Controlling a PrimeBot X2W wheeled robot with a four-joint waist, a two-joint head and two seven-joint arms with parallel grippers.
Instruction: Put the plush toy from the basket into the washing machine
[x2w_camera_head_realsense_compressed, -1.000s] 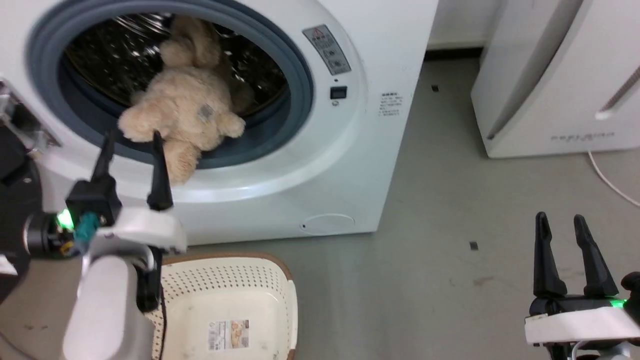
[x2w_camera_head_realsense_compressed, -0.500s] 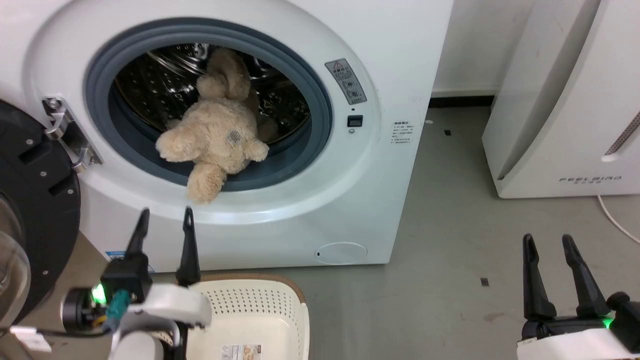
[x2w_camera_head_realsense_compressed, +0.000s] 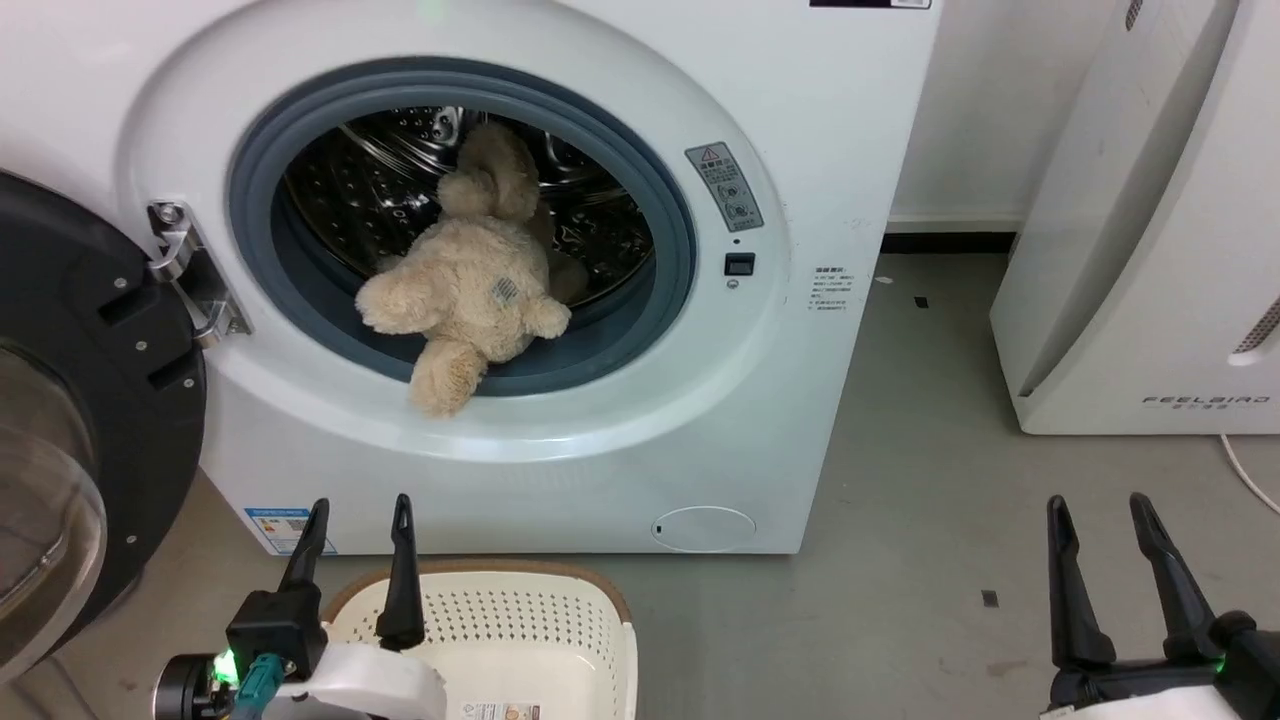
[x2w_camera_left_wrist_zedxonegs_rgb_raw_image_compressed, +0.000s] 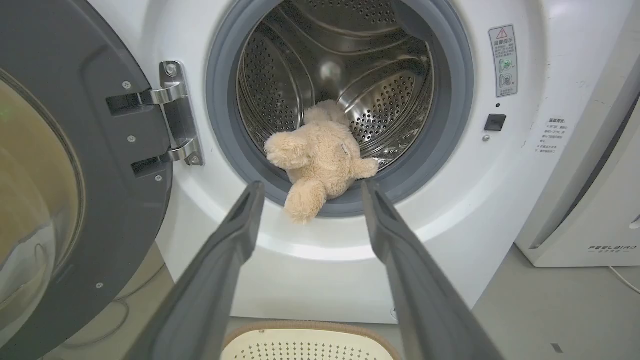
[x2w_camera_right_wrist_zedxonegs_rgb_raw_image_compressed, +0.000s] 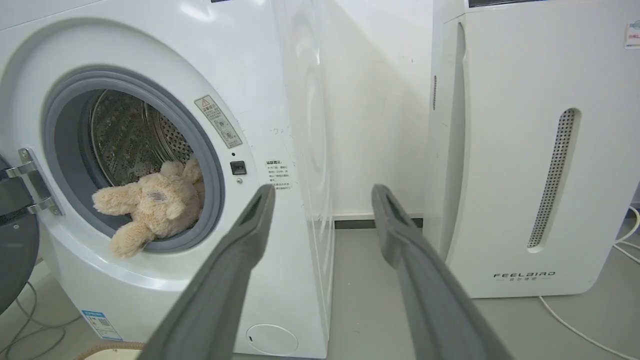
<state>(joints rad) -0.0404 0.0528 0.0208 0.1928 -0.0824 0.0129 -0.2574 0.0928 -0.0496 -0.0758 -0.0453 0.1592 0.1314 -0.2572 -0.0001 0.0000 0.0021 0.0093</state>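
The washing machine takes up most of the head view, a white front-loader with a round grey-gasketed opening and a shiny perforated steel drum behind it. Its black-framed glass door hangs wide open on the left, held by a metal hinge. To the right, apart from the machine across a strip of grey floor, stands a white appliance lettered FEELBIRD, with a pale cable on the floor beside it.

The basket sits on the floor just in front of the machine, at the bottom edge of the head view. It is cream perforated plastic with a brown rim, and the part of its inside that shows holds nothing but a sticker on its bottom.

The plush toy lies in the mouth of the machine, resting on the lower gasket. It is a fluffy beige-cream bear with stubby limbs, turned so its head points deeper into the drum. A small striped patch shows on the side facing out. One leg dangles over the gasket lip, outside the opening.

The left gripper hovers above the basket's left rim, below the opening, its jaws spread and holding nothing. The right gripper hangs over bare floor at the lower right, jaws likewise apart and empty
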